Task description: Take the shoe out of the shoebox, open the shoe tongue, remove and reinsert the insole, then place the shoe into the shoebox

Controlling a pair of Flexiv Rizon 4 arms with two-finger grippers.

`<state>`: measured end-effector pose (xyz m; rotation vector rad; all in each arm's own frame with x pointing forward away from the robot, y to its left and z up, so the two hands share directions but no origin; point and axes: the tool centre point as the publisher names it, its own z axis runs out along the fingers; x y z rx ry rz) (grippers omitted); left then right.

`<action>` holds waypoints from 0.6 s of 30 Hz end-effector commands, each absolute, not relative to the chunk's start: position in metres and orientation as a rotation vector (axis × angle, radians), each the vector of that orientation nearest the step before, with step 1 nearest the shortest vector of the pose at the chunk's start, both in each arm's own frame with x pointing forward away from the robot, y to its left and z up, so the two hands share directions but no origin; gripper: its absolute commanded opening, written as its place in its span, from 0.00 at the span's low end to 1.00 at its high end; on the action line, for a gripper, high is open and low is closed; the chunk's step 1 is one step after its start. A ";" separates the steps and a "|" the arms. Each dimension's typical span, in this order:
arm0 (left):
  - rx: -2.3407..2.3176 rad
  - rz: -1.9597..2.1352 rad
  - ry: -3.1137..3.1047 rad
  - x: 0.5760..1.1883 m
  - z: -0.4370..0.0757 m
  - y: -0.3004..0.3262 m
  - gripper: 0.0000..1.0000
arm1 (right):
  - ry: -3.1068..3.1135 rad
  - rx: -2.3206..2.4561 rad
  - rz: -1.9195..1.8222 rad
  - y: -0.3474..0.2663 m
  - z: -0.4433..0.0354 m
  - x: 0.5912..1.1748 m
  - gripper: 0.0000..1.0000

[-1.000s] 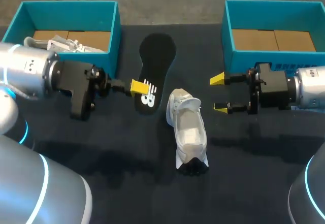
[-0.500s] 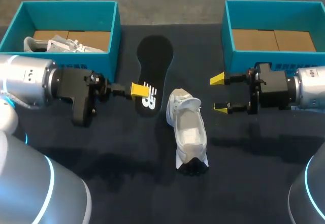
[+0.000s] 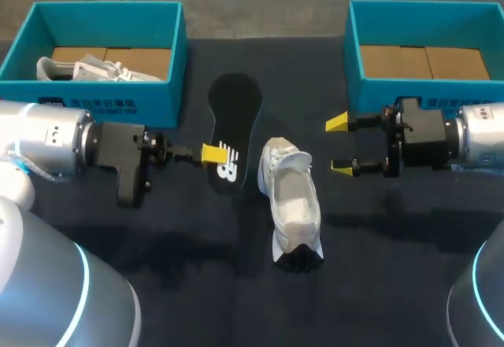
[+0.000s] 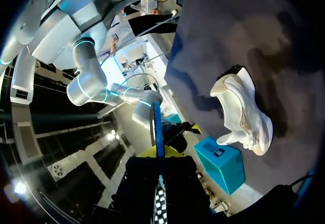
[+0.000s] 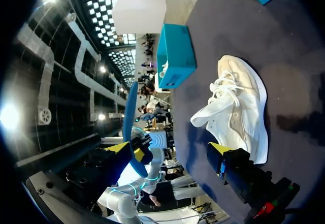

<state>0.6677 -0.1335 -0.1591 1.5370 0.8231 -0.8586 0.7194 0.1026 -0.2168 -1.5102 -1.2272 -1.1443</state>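
Upper left: left shoebox (image 3: 157, 103), teal, with a spare shoe (image 3: 102, 70) inside. Centre-left: left gripper (image 3: 213, 154) clamped on the near end of the black insole (image 3: 235, 107). Centre: white shoe (image 3: 293, 205) on the table, just right of the insole. Right of it: right gripper (image 3: 340, 145), fingers wide apart, empty. Upper right: right shoebox (image 3: 378, 91).

- Left arm (image 3: 47, 138) level, pointing inward; left gripper (image 3: 214, 154) clamped on insole (image 3: 235, 111).
- Right arm (image 3: 480, 142) level, pointing inward; right gripper (image 3: 339, 145) fingers spread wide.

Insole (image 3: 234, 119) edge partly under left jaws
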 end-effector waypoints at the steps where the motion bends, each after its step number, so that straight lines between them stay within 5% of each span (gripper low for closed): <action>1: 1.569 -0.846 0.772 0.675 -0.172 -0.135 0.00 | -1.228 -1.512 -1.144 0.104 -0.217 0.719 1.00; 18: 1.646 -0.727 0.641 0.697 -0.183 -0.151 0.00 | -1.228 -1.512 -1.144 0.104 -0.217 0.719 1.00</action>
